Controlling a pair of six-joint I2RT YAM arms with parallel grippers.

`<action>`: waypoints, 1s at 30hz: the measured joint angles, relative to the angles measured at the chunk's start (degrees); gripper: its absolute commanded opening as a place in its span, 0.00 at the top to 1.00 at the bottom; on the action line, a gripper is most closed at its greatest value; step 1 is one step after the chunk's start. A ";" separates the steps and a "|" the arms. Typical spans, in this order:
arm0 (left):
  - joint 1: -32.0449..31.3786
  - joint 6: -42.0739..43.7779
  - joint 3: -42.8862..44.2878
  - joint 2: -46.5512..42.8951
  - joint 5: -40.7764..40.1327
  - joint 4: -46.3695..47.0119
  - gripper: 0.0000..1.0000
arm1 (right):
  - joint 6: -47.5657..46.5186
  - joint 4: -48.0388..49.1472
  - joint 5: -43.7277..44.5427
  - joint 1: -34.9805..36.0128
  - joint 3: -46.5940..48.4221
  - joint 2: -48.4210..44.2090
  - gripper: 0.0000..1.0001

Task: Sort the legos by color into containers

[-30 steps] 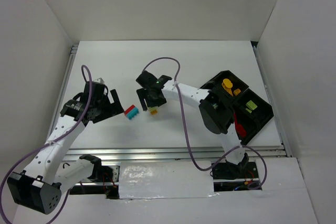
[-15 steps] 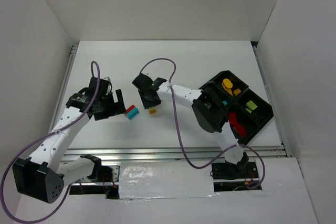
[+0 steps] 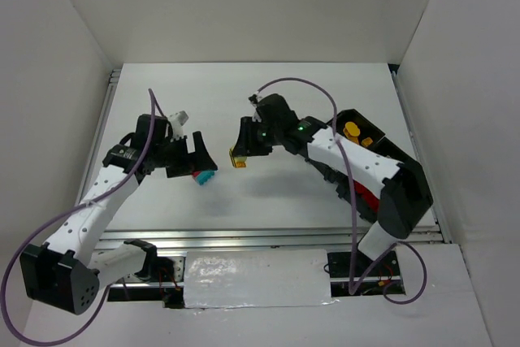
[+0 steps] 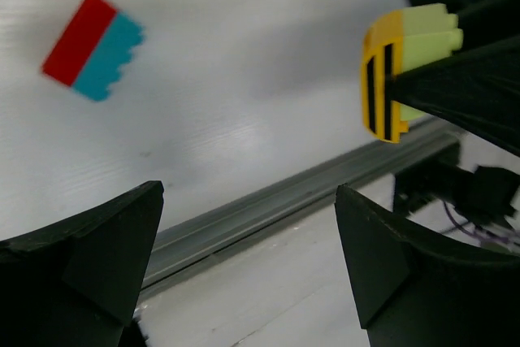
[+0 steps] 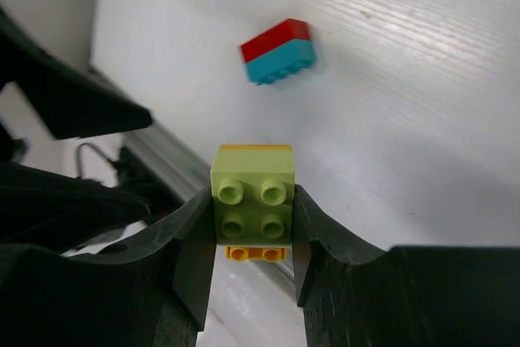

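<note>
The counter (image 3: 325,91) is a white sheet with fine ribbing, boxed in by plain white walls (image 3: 244,6) on the far side and on both flanks. A bare metal rail (image 3: 268,237) runs along its near edge, just ahead of the arm bases. Purple cables (image 3: 294,82) loop off both arms. Near the middle of the counter, the right claw (image 5: 253,229) is pinching a lime-and-yellow brick pair (image 5: 253,199). Its lime block sits studs-up toward the wrist camera with the yellow-orange one behind it, and in the left wrist view the pair appears held off the surface. To its left the red-and-cyan brick pair (image 3: 203,176) lies on the bare counter, red half and cyan half joined. The left claw (image 4: 248,262) hovers just beside that pair with its fingers (image 4: 89,253) spread wide and nothing between them. The black tray (image 3: 388,144) sits at an angle toward the right edge of the counter and is partly hidden under the right arm. A yellow piece (image 3: 351,129) shows in its far compartment and red pieces (image 3: 370,198) in a nearer one, while the other compartments are too covered to read.
</note>
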 measured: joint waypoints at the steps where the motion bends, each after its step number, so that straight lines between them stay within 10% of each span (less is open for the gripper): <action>1: 0.00 -0.17 -0.26 -0.61 3.30 2.16 0.01 | 0.96 1.79 -2.36 -1.01 -1.53 -2.19 1.00; 12: -2.03 -8.74 -5.16 -8.35 34.69 31.98 0.10 | 17.55 29.42 -26.18 -7.56 -18.36 -17.86 1.00; 30: -7.63 -17.59 -4.79 -8.02 38.27 48.17 0.26 | 26.45 47.78 -31.91 -6.51 -21.79 -24.30 1.00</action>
